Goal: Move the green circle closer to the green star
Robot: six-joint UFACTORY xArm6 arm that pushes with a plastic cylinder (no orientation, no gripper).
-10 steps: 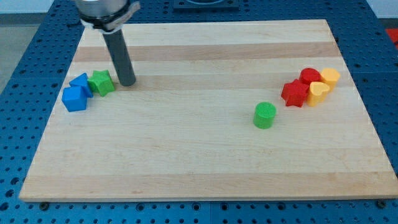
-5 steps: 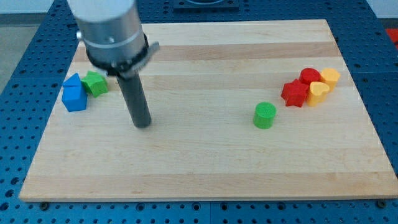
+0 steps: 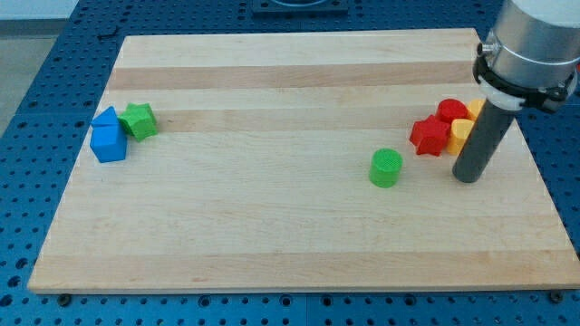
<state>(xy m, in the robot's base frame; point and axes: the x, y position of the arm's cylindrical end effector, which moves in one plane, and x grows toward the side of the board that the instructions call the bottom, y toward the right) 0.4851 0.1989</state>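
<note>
The green circle (image 3: pixel 386 167) stands on the wooden board right of its middle. The green star (image 3: pixel 139 119) lies far off at the view's left, touching two blue blocks (image 3: pixel 108 137). My tip (image 3: pixel 466 177) rests on the board to the right of the green circle, a gap of about one and a half block widths between them. The rod stands just in front of the red and yellow blocks and partly hides the yellow ones.
A cluster of a red star (image 3: pixel 429 136), a red cylinder (image 3: pixel 450 112) and yellow blocks (image 3: pixel 460 132) sits at the view's right, just above my tip. The board's right edge (image 3: pixel 535 163) runs close by.
My tip has swept from beside the green star at the left across the board to the right side, past the green circle. No block has visibly moved in the last half second.
</note>
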